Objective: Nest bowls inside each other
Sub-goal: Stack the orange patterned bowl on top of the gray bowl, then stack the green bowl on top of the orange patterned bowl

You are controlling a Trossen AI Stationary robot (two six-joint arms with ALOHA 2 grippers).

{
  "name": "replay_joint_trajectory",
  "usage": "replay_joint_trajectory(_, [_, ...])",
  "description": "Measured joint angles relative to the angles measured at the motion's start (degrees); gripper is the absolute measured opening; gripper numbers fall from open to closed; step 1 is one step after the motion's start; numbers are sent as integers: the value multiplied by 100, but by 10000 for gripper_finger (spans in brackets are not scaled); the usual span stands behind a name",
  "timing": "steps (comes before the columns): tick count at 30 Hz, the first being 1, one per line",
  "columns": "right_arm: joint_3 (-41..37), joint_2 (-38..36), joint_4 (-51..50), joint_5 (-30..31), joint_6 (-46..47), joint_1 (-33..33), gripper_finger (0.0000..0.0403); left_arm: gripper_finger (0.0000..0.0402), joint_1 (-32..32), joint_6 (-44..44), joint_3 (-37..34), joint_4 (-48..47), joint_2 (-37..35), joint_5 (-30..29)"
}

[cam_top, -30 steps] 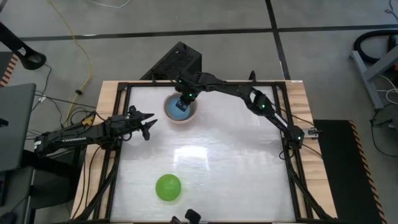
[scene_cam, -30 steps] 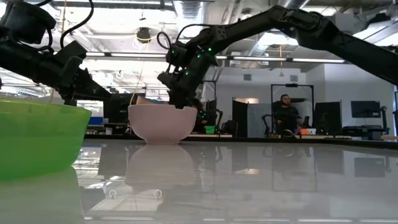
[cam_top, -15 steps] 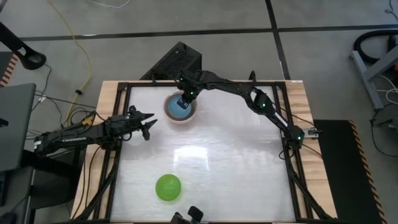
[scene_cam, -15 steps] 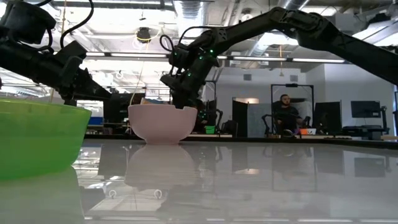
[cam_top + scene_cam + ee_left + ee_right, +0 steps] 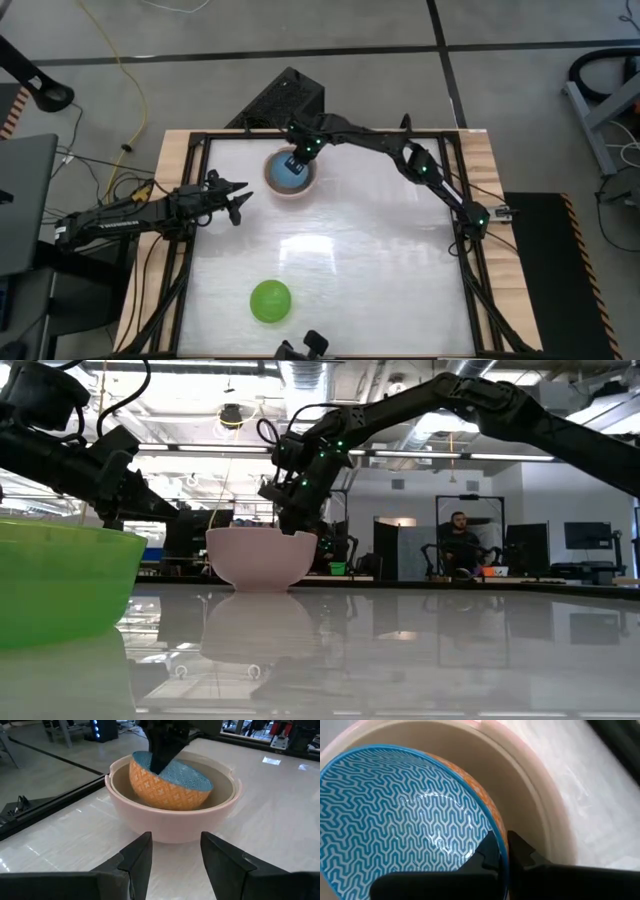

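- The blue-patterned bowl point(image 5: 172, 782), blue zigzag inside and orange lattice outside, sits tilted inside the larger bowls at the far side of the table, left of centre in the high view.
- It rests in a grey-beige bowl point(image 5: 220, 782), which is itself nested in the pale pink-cream bowl point(image 5: 175, 822); only the beige rim shows just inside the pink one.
- The right gripper point(image 5: 502, 851) reaches across from the right side of the table, its fingers pinched shut on the rim of the blue-patterned bowl, one finger inside and one outside.
- In the low view the pink-cream bowl stands flat on the white table point(image 5: 380, 250), with the right arm coming down into it from above.
- The bright green bowl point(image 5: 270, 301) stands alone near the front edge of the table, well apart from the stack.
- The left gripper point(image 5: 238, 200) hovers near the table's left edge, pointing toward the stack, its fingers parted and holding nothing.
- A seated person point(image 5: 460, 542) shows in the room behind the table.
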Motion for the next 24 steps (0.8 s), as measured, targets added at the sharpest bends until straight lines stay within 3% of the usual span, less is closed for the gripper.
replay_joint_trajectory(13, [4,70,-5,19,-53,75,128,158,0,0,0,0,0,-1])
replay_joint_trajectory(24, [124,-88,-292,39,-242,16,160,158,0,-1,0,0,0,2])
